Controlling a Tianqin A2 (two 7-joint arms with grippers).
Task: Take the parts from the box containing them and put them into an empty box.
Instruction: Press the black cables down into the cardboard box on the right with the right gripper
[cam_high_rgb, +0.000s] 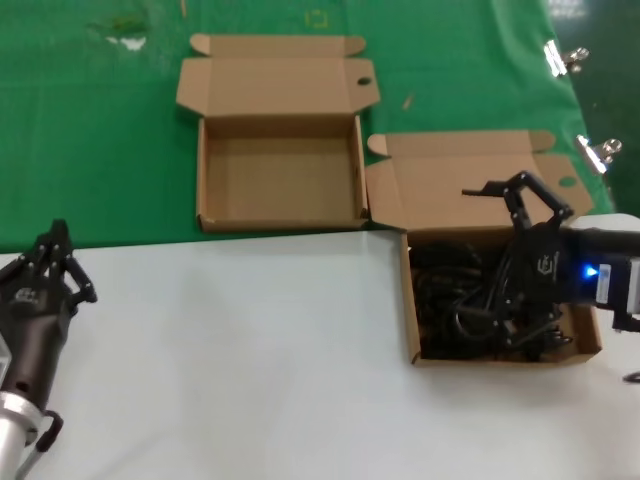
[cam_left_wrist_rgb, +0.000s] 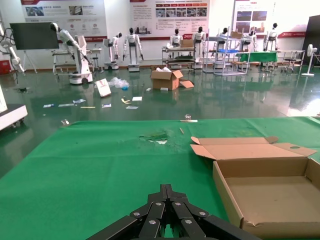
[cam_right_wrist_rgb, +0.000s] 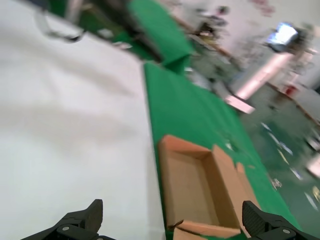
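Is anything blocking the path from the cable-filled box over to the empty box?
Nothing visible does. The empty box sits open on the green cloth, beside the full box and farther from the robot. Between them lies only the full box's laid-back lid. The right gripper, open, is over the cables; the left gripper waits aside.

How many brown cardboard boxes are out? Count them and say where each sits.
2. One open, empty brown cardboard box sits on the green cloth, ahead of centre. The other brown cardboard box, holding black cables, sits nearer on the robot's right, under the right pincer.
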